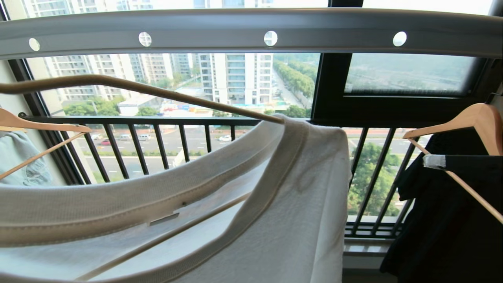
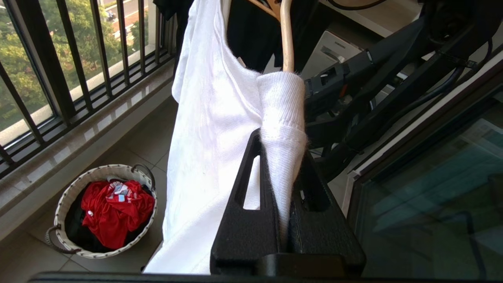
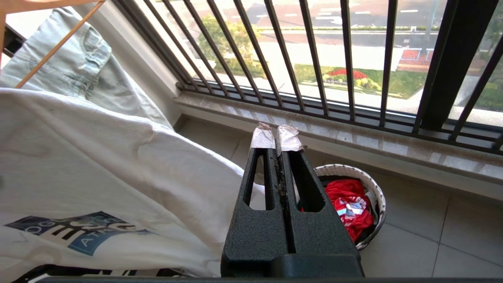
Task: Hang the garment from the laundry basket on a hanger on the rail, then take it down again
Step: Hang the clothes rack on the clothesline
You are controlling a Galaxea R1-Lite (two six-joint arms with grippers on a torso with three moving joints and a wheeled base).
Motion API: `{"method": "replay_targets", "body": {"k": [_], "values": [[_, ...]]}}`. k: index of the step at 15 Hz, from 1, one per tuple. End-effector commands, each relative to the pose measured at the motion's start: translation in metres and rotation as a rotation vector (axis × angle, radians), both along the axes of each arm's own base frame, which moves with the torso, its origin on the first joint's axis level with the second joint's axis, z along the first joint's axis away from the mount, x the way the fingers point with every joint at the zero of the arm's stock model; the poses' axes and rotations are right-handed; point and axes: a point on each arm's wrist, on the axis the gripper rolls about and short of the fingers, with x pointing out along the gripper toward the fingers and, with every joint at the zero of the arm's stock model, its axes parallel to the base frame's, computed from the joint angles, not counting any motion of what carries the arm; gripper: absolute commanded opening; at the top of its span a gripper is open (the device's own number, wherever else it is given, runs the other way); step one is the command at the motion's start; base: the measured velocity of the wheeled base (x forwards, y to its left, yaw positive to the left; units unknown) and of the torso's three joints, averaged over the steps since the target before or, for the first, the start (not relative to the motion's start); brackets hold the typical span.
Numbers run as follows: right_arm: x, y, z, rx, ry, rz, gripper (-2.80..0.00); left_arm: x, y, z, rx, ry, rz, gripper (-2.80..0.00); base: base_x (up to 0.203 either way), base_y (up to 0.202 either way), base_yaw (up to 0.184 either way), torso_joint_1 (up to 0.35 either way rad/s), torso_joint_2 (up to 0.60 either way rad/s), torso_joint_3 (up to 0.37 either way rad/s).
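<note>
The white garment fills the lower head view, its ribbed collar spread over the cream hanger, well below the rail with its round holes. The hanger's hook is out of view. In the left wrist view my left gripper is shut on a fold of the garment's collar, where the hanger's arm enters the cloth. My right gripper is shut on nothing, beside the garment with its blue logo. The laundry basket stands on the floor below.
A wooden hanger with a black garment hangs at the right, and another with pale denim at the left. The dark barred window railing runs behind. The laundry basket holds red clothing.
</note>
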Motion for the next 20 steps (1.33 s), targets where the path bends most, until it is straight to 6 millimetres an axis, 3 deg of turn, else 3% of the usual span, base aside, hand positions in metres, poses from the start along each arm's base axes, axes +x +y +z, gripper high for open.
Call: {"method": "replay_targets", "body": {"k": [1, 8, 15, 20], "values": [[-0.001, -0.001, 0.001, 0.002, -0.004, 0.000, -2.80, 0.001, 0.000, -0.002, -0.003, 0.015, -0.004, -2.80, 0.000, 0.000, 0.000, 0.000, 0.00, 0.000], [0.014, 0.006, -0.004, -0.015, 0.032, 0.000, -2.80, 0.011, -0.001, -0.011, 0.000, 0.047, 0.000, -2.80, 0.000, 0.000, 0.000, 0.000, 0.00, 0.000], [0.032, 0.013, 0.014, 0.003, -0.016, -0.005, -2.80, 0.032, -0.002, -0.015, -0.006, 0.042, 0.009, -2.80, 0.000, 0.000, 0.000, 0.000, 0.00, 0.000], [0.038, 0.012, 0.015, -0.040, 0.020, -0.011, -2.80, 0.037, -0.002, -0.015, -0.002, 0.050, 0.012, -2.80, 0.000, 0.000, 0.000, 0.000, 0.00, 0.000]]}}
